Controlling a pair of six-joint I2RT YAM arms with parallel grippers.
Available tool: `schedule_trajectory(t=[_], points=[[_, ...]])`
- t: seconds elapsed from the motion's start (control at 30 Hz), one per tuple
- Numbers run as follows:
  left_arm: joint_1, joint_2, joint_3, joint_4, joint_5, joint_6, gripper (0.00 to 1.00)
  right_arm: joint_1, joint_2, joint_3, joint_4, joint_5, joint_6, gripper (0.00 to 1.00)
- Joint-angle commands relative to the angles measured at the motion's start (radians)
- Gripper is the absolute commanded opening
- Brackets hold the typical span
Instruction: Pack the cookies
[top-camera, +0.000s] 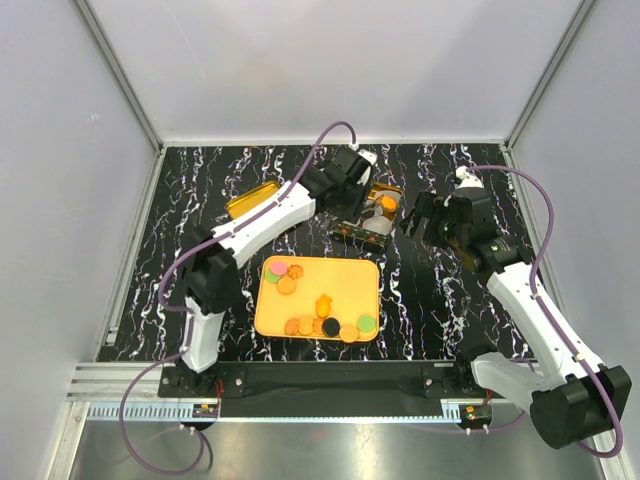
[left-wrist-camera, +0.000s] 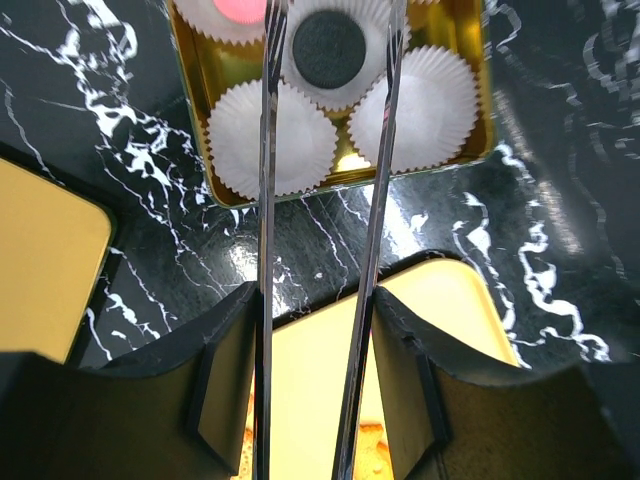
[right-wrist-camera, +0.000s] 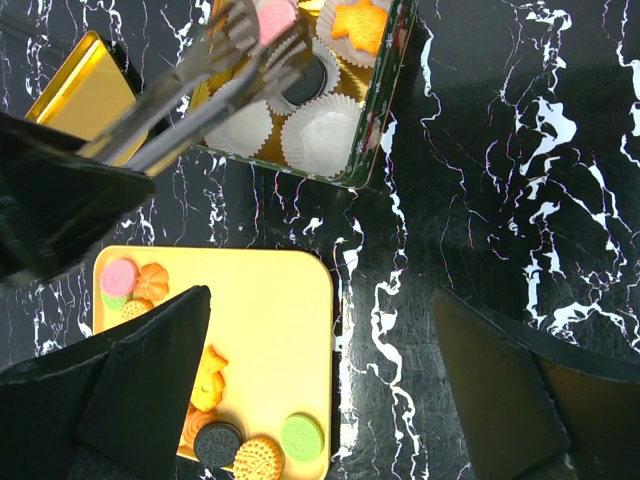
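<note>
The left claw (left-wrist-camera: 333, 20) reaches over an open tin (left-wrist-camera: 481, 90). Its two long metal blades stand apart, one on each side of a black cookie (left-wrist-camera: 328, 48) that lies in a white paper cup. There is a gap between each blade and the cookie, so nothing is pinched. Two empty paper cups (left-wrist-camera: 272, 137) sit side by side at the tin's near wall, just below the black cookie. A pink cookie (left-wrist-camera: 240, 8) shows in another cup at the top edge of the left wrist view. In the right wrist view, a star-shaped orange cookie (right-wrist-camera: 362, 25) lies in a cup toward the tin's far corner.

The right claw (right-wrist-camera: 322, 300) is spread wide with nothing between its dark fingers (right-wrist-camera: 150, 370). It hangs over the black marbled tabletop (top-camera: 440, 300), just to the right of the tin.

The rest of the cookies (top-camera: 330, 326) lie on a flat yellow tray (top-camera: 340, 275) between the tin and the arm bases. A pink, a green and an orange one sit together at its far left corner. A loose row along the near edge has orange ones, a black one and a green one. A gold lid (top-camera: 250, 203) rests on the tabletop to the left of the tin, well apart from it.
</note>
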Motion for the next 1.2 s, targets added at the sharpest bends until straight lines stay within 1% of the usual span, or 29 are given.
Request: schedule_trajectory(t=[0.0, 0.13, 0.23, 0.27, 0.33, 0.37, 0.43, 0.47, 0.5, 0.63, 0.73, 0.87, 1.17], points=[[0.006, -0.143, 0.028, 0.051, 0.031, 0.018, 0.5, 0.006, -0.009, 0.034, 0.014, 0.018, -0.01, 1.0], [0.005, -0.219, -0.011, 0.038, 0.056, 0.004, 0.5, 0.004, -0.002, 0.038, 0.017, 0.011, -0.006, 1.0], [0.005, -0.314, -0.12, 0.038, 0.071, -0.004, 0.5, 0.006, 0.003, 0.035, 0.023, 0.004, -0.006, 1.0], [0.003, -0.377, -0.199, 0.041, 0.076, -0.007, 0.5, 0.006, 0.0, 0.029, 0.026, 0.003, -0.006, 1.0], [0.005, -0.448, -0.287, 0.06, 0.079, -0.017, 0.5, 0.006, 0.002, 0.026, 0.037, -0.006, -0.006, 1.0], [0.005, -0.507, -0.354, 0.055, 0.088, -0.021, 0.5, 0.006, 0.006, 0.024, 0.038, -0.006, -0.004, 1.0], [0.003, -0.572, -0.424, 0.04, 0.102, -0.033, 0.5, 0.006, 0.011, 0.021, 0.046, -0.006, -0.004, 1.0], [-0.002, -0.6, -0.456, 0.034, 0.11, -0.036, 0.5, 0.006, 0.02, 0.017, 0.049, -0.032, -0.004, 1.0], [-0.006, -0.656, -0.519, 0.019, 0.11, -0.042, 0.5, 0.004, 0.023, 0.015, 0.056, -0.035, -0.006, 1.0], [-0.017, -0.767, -0.648, -0.035, 0.125, -0.05, 0.5, 0.006, 0.037, 0.014, 0.07, -0.049, -0.003, 0.99], [-0.044, -0.822, -0.718, -0.087, 0.133, -0.057, 0.5, 0.006, 0.049, 0.014, 0.078, -0.051, 0.002, 1.0], [-0.101, -0.858, -0.777, -0.144, 0.127, -0.073, 0.5, 0.006, 0.063, 0.011, 0.087, -0.049, 0.005, 1.0], [-0.166, -0.876, -0.838, -0.179, 0.131, -0.111, 0.5, 0.006, 0.057, 0.006, 0.084, -0.046, 0.005, 1.0]])
